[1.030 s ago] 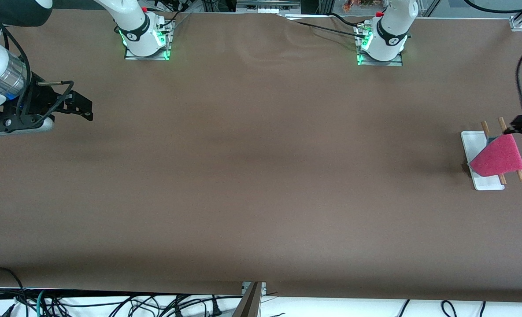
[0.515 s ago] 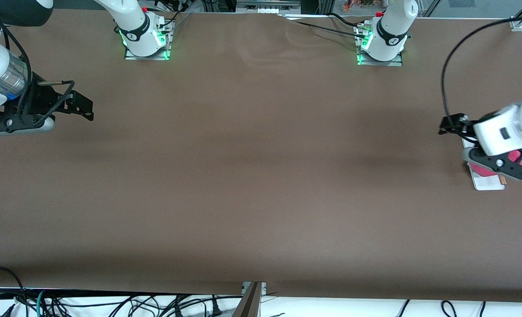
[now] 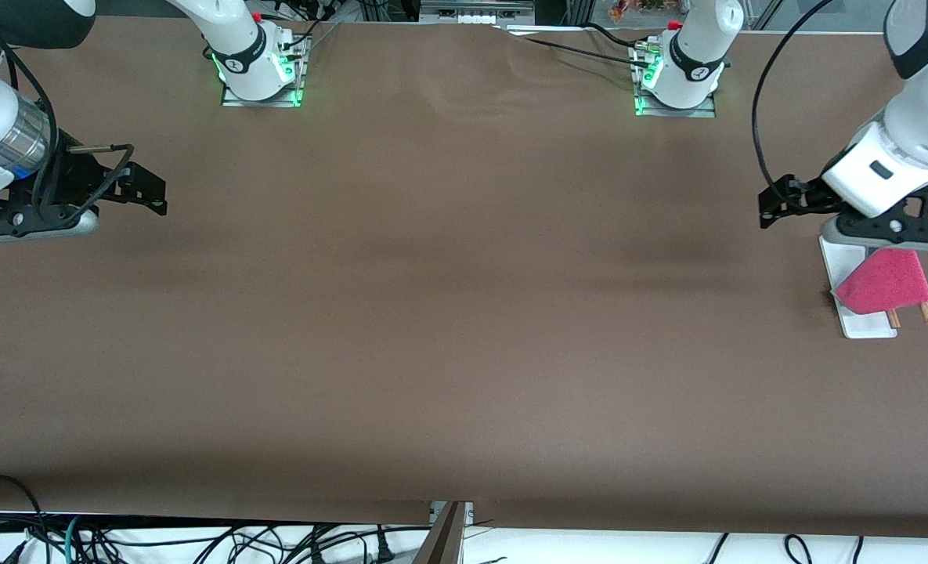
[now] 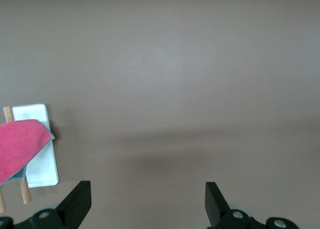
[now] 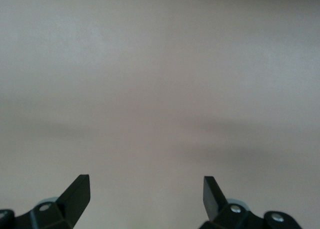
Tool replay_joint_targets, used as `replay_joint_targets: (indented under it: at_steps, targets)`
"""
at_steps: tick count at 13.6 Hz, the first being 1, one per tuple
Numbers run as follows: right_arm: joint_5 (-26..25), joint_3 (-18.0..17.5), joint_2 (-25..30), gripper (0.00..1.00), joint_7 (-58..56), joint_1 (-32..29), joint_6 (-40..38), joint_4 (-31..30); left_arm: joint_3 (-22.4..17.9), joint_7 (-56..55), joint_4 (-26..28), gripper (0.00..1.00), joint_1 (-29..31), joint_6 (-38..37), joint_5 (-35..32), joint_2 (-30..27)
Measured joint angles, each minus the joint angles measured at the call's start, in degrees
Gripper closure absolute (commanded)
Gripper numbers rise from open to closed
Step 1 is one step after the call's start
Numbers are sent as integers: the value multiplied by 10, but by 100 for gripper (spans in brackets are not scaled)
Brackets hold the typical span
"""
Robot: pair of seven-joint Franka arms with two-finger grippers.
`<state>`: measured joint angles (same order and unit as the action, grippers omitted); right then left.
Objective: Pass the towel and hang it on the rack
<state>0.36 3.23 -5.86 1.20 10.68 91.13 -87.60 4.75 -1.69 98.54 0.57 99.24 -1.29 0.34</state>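
The pink-red towel (image 3: 886,283) hangs draped over the two brown rods (image 3: 927,313) of the rack, whose white base plate (image 3: 867,325) lies at the left arm's end of the table. My left gripper (image 3: 767,207) is open and empty over bare table beside the rack, clear of the towel. In the left wrist view the towel (image 4: 19,145), the rack base (image 4: 41,161) and a rod (image 4: 23,192) show beside the open left gripper (image 4: 148,201). My right gripper (image 3: 160,196) waits open and empty at the right arm's end; it also shows in the right wrist view (image 5: 146,196).
A brown cloth (image 3: 448,313) covers the whole table. The two arm bases (image 3: 260,70) (image 3: 679,78) stand along the edge farthest from the front camera. Cables hang below the edge nearest that camera.
My left gripper has swung away from the rack to the bare table beside it. The towel stays draped on the rods. The right arm has not moved.
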Motion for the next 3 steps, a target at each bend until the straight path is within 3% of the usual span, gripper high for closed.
replay_joint_targets:
  at_steps: [3]
  targets:
    - [0, 0, -1, 0, 0, 0, 0, 0, -4, 0, 14, 0, 1, 9, 0, -6]
